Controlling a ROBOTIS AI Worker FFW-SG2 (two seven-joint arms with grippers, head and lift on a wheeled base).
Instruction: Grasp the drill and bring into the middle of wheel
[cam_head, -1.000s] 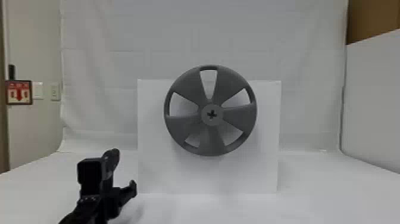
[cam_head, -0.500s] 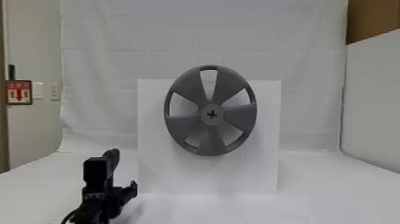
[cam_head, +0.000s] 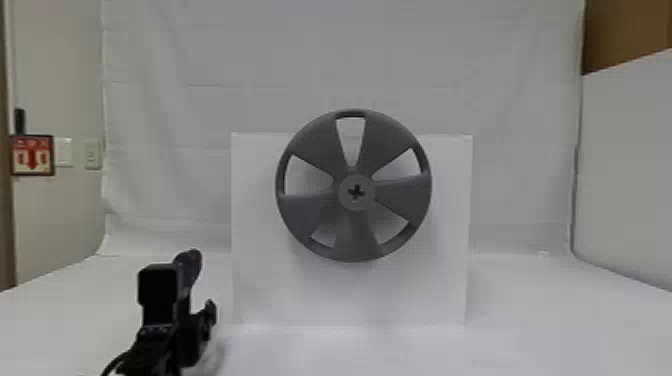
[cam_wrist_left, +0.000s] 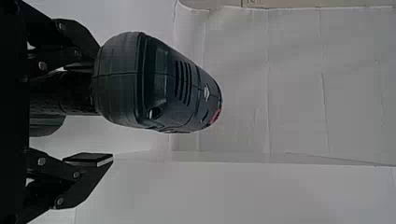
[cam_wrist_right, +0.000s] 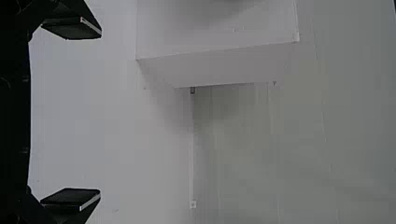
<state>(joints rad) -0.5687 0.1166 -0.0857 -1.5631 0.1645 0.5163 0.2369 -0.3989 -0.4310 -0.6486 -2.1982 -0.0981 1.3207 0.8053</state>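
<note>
Left arm (cam_head: 147, 355) is coming in at the head view's bottom edge, left side, and is pointing forward, with a cable (cam_head: 111, 364) curving beside it. Left gripper (cam_head: 192, 330) is sitting low; in the left wrist view its two black fingers are standing apart. Right gripper (cam_wrist_right: 100, 113) is holding its flat fingers spread wide, pads (cam_wrist_right: 77, 196) facing each other.

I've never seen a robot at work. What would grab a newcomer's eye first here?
Probably the big grey wheel, upright near the middle of the head view before a white board, with a dark cross at its centre. Next comes the black drill, large in the left wrist view, with the robot's left jaws standing apart at its handle end. A red-and-white sign adds colour at the head view's left.
</note>
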